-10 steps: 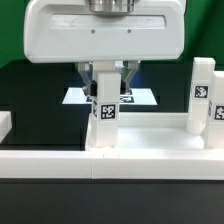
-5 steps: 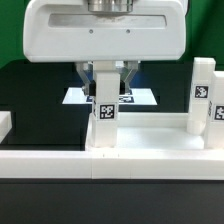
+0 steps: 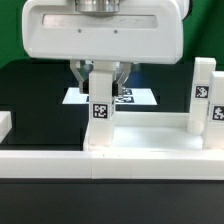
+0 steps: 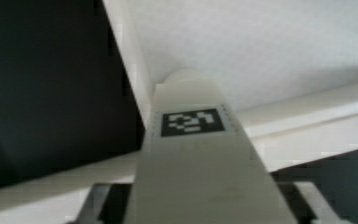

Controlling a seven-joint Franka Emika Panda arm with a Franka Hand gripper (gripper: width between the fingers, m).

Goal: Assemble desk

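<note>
- End effector (image 3: 98,75) pinches a leg (image 3: 100,120) standing upright in the slab's (image 3: 150,143) corner.
- Keep it vertical while twisting; a tilt could jam it.

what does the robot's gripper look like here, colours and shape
In the exterior view the gripper has a wide, boxy white body with rounded corners and a grey metal flange on top. Two slim fingers hang beneath it, pale grey with darker edges. A dark cable and two small dots show on it. The wrist view shows the gripper only as dark finger parts at the picture's edge, too blurred for detail.
</note>
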